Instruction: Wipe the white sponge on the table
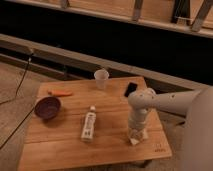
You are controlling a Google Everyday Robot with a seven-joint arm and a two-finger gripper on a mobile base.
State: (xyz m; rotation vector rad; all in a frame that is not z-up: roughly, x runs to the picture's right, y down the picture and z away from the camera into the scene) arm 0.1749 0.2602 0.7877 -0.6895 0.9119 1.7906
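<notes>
The white sponge [135, 140] is held on the table [60, 142] near its front right corner, only its lower edge showing under the gripper. My gripper [137, 132] points straight down onto it from the white arm [165, 101] that reaches in from the right, and it is shut on the sponge, pressing it against the wood.
A long white tube bottle [88, 125] lies left of the sponge. A purple bowl [48, 107] and an orange carrot-like stick [60, 93] sit at the left. A white cup [101, 78] and a small black object [130, 89] stand at the back. The table's right edge is close.
</notes>
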